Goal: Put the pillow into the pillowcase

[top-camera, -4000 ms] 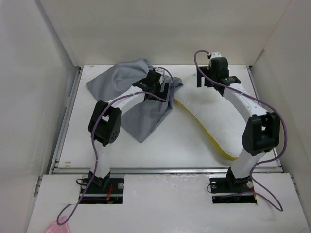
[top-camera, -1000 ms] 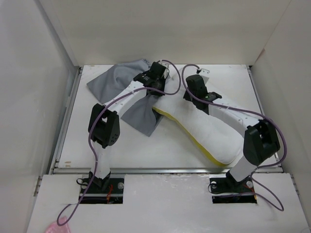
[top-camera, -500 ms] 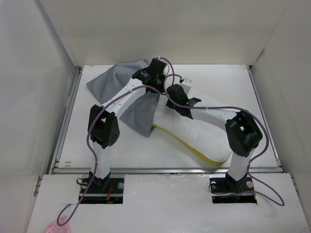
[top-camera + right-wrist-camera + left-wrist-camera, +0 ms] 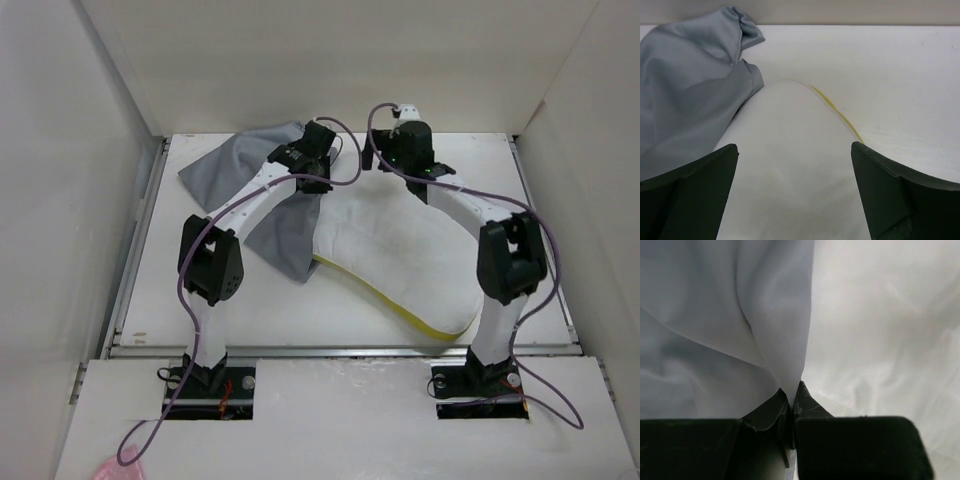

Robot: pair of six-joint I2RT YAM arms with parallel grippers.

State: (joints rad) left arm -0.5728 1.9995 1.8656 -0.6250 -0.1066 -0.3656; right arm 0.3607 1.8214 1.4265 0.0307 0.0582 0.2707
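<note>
one plump white rectangular fabric pillow point(image 4: 400, 262) with a yellow edge band lies diagonally on the white desk point(image 4: 330, 312). its far-left end meets one wrinkled grey fabric pillowcase point(image 4: 225, 168); the left arm hides that join. two pincers: the left pincer point(image 4: 791, 392) is clamped on a pillowcase fold, and the right pincer point(image 4: 794, 150) hangs spread wide over the pillow's far end.

Top view high above, facing down, wrist views close behind left pincer point(image 4: 791, 387) and right pincer point(image 4: 794, 147), all sharing pillowcase point(image 4: 225, 170) and pillow point(image 4: 400, 260).
</note>
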